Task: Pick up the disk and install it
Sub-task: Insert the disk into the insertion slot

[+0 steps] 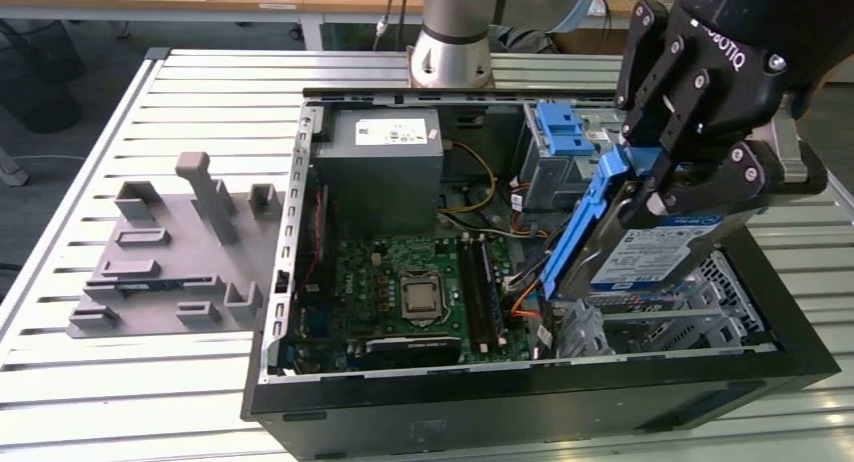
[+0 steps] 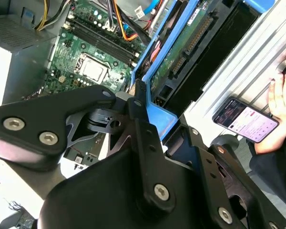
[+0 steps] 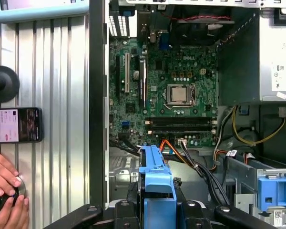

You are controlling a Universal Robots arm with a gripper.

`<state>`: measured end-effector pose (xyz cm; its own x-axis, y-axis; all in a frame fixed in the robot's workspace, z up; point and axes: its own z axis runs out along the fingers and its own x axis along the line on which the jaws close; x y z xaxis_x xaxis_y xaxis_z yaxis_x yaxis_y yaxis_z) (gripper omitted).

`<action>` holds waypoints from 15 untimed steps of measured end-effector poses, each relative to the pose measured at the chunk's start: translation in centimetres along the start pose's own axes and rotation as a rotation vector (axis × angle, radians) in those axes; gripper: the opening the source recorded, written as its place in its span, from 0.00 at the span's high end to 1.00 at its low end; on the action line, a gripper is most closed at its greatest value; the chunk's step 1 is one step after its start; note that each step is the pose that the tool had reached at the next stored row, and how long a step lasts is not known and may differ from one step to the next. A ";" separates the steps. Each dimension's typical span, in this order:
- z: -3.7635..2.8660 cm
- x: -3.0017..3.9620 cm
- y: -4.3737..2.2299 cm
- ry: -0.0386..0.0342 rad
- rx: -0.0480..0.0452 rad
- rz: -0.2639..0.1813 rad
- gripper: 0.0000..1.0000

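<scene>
One tool (image 1: 674, 182) grips the disk (image 1: 641, 244) by its blue carrier, holding it tilted above the open computer case (image 1: 534, 382), beside the motherboard (image 1: 414, 292).

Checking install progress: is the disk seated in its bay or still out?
Out. The claw holds the disk tilted on edge above the open case, not in any bay.

The arm reaches down over the exterior view's right side, its black gripper (image 1: 667, 187) tilted, fingers closed on the disk's blue carrier.
</scene>
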<state>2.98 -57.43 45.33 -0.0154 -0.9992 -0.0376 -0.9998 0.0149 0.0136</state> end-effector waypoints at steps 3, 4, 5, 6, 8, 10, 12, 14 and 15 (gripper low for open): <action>0.07 0.01 -1.07 0.0001 -0.0001 0.000 0.64; 0.09 0.00 -1.38 0.0000 -0.0001 0.000 0.64; 0.11 0.00 -1.73 0.0001 -0.0001 0.000 0.64; 0.12 -0.01 -2.03 0.0001 -0.0001 0.000 0.64; 0.16 -0.01 -2.52 0.0001 -0.0001 0.000 0.64; 0.18 -0.02 -2.81 0.0002 -0.0001 0.000 0.64; 0.22 -0.02 -3.09 0.0000 0.0000 0.001 0.64; 0.27 -0.02 -3.46 0.0002 -0.0001 0.000 0.64; 0.31 -0.02 -3.63 0.0001 0.0000 0.000 0.64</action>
<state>6.60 -57.45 44.97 -0.0158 -0.9992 -0.0375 -0.9998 0.0153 0.0137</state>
